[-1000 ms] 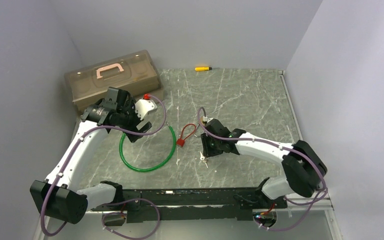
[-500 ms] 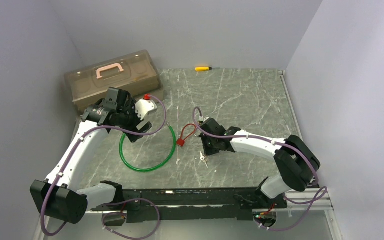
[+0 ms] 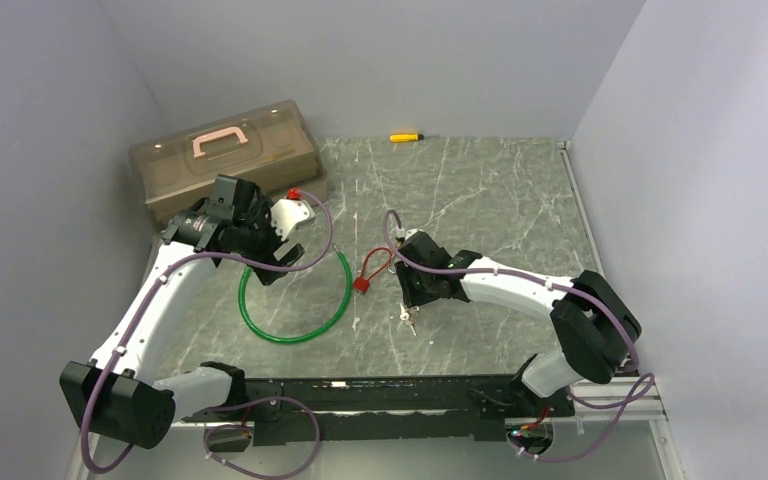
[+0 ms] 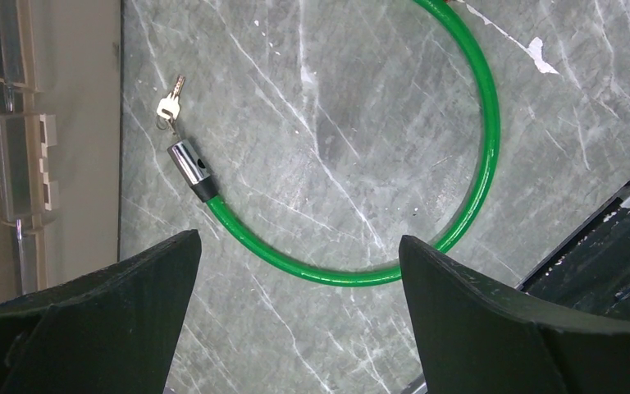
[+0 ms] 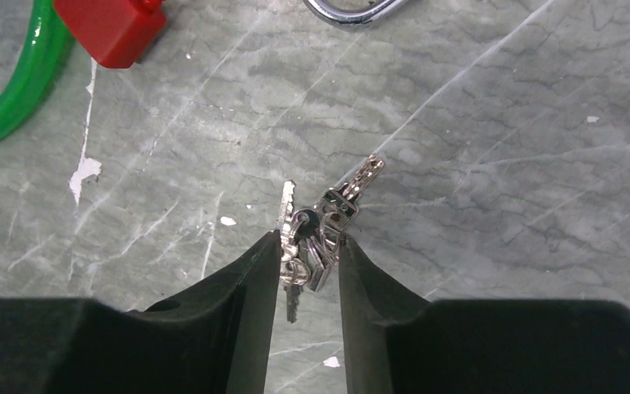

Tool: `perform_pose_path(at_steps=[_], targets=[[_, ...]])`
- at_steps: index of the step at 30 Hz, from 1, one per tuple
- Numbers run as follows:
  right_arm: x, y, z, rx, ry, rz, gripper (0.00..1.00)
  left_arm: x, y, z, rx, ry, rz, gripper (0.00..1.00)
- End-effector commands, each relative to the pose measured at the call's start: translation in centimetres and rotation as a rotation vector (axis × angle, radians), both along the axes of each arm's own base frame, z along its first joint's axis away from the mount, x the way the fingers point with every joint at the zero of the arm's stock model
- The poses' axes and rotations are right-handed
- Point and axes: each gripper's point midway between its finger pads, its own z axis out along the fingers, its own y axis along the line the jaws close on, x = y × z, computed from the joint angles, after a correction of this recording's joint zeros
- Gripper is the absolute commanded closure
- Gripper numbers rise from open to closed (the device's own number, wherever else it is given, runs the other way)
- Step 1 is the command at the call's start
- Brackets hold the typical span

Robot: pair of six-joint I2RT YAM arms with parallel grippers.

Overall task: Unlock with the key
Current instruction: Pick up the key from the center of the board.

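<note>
The right gripper (image 5: 308,250) is partly open at the bunch of keys (image 5: 321,217), which lies on the table (image 3: 480,200) just right of the red padlock (image 3: 362,284); over the last second its wrist and elbow have shifted slightly left toward the padlock, while the keys have hardly moved. The left gripper (image 4: 298,246) has not moved and hangs with jaws spread wide above the green cable lock (image 4: 492,123), near the toolbox (image 3: 225,160).
</note>
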Motion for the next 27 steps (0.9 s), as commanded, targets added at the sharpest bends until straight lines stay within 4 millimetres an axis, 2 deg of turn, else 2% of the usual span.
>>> perform_pose_path(at_steps=[1, 8, 16, 20, 23, 27], targets=[[0.9, 0.1, 1.6, 0.003, -0.059, -0.003, 0.64, -0.1, -0.6, 1.1, -0.041, -0.036, -0.006, 0.05], [0.6, 0.2, -0.1, -0.016, -0.022, 0.000, 0.66, -0.1, -0.6, 1.2, -0.043, -0.040, -0.004, 0.05], [0.7, 0.2, -1.2, -0.033, -0.009, 0.001, 0.80, -0.2, -0.5, 1.2, -0.039, -0.047, -0.003, 0.05], [0.9, 0.3, -0.7, -0.024, -0.021, -0.003, 1.00, -0.2, -0.6, 1.1, -0.043, -0.044, -0.004, 0.05], [1.1, 0.4, -0.2, -0.019, -0.030, -0.001, 1.00, -0.1, -0.6, 1.3, -0.044, -0.044, -0.003, 0.05], [1.6, 0.8, 1.4, 0.004, -0.060, 0.008, 1.00, -0.2, -0.8, 1.5, -0.056, -0.045, -0.006, 0.06]])
